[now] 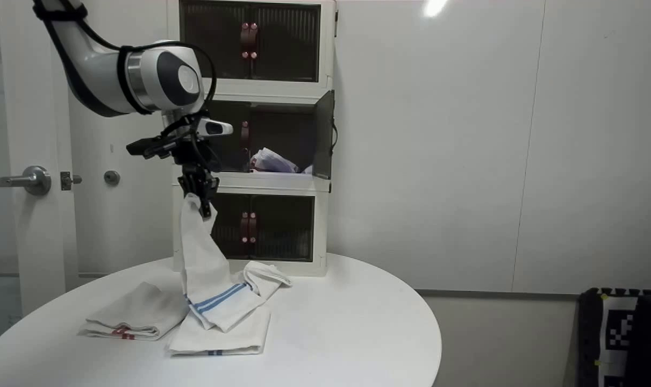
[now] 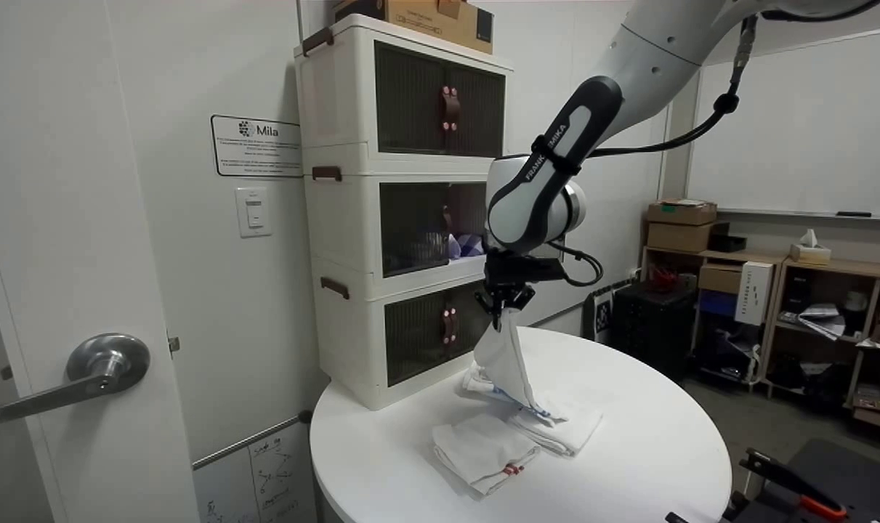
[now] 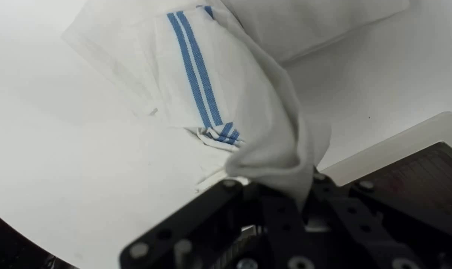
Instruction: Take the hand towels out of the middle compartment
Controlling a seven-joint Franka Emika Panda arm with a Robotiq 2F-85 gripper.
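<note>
My gripper (image 1: 200,207) is shut on a white hand towel with blue stripes (image 1: 209,258). The towel hangs from the fingertips, and its lower part rests on the table and on a folded towel with a blue mark (image 1: 228,336). A folded towel with a red mark (image 1: 140,312) lies beside it. Both exterior views show this, with the gripper (image 2: 503,314) above the towels. In the wrist view the held towel (image 3: 226,82) runs up into the jaws (image 3: 281,190). The middle compartment (image 1: 282,126) has one door open, and a pale purplish-white cloth bundle (image 1: 274,161) lies inside.
The open door (image 1: 323,134) of the middle compartment sticks out from the cabinet. The top compartment (image 1: 250,40) and bottom compartment (image 1: 282,228) are shut. The cabinet stands at the back of the round white table (image 1: 357,322). A door handle (image 2: 105,370) juts out at the side.
</note>
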